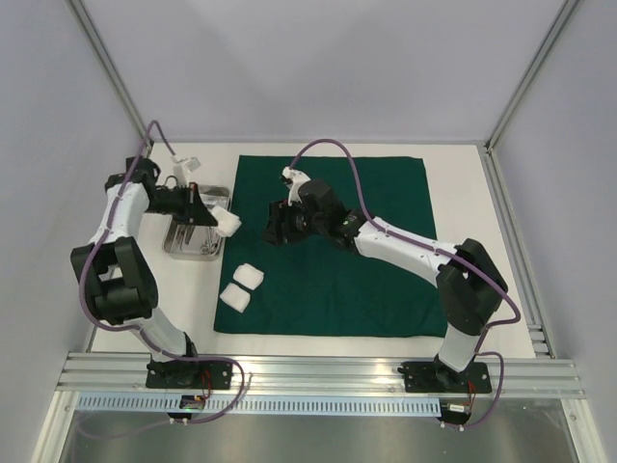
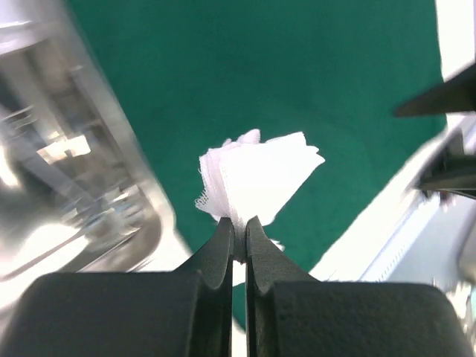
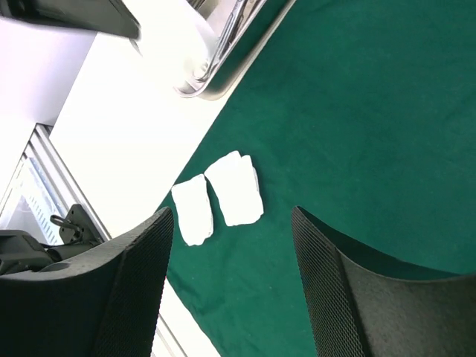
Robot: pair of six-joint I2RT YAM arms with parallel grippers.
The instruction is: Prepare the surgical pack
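- The left gripper [image 2: 239,234] is clenched on a white gauze piece [image 2: 256,178]. It pinches only the lower edge, and the rest of the gauze fans out loosely above the fingertips.
- From above, the held gauze hangs over the gap between the steel tray [image 1: 193,256] and the left edge of the green cloth [image 1: 366,280]. The cloth lies spread flat on the table [image 1: 453,193].
- The right gripper [image 1: 278,228] is released and holds nothing. It hovers over the upper left part of the cloth.
- Two gauze squares [image 3: 234,187] lie side by side on the cloth near its left edge, just beside each other.
- Risk: the narrow edge pinch may let the gauze slip out in transit. It could then land on the bare table or in the tray.
- Risk: a release too close to the cloth edge may leave the gauze overhanging. That would make the row uneven.
- Risk: the two grippers work near each other. A leftward move of the right arm may cross the left arm's path and cause contact.
- Risk: a low pass may drag the cloth or push the placed squares out of line.
- The tray contents are steel instruments.
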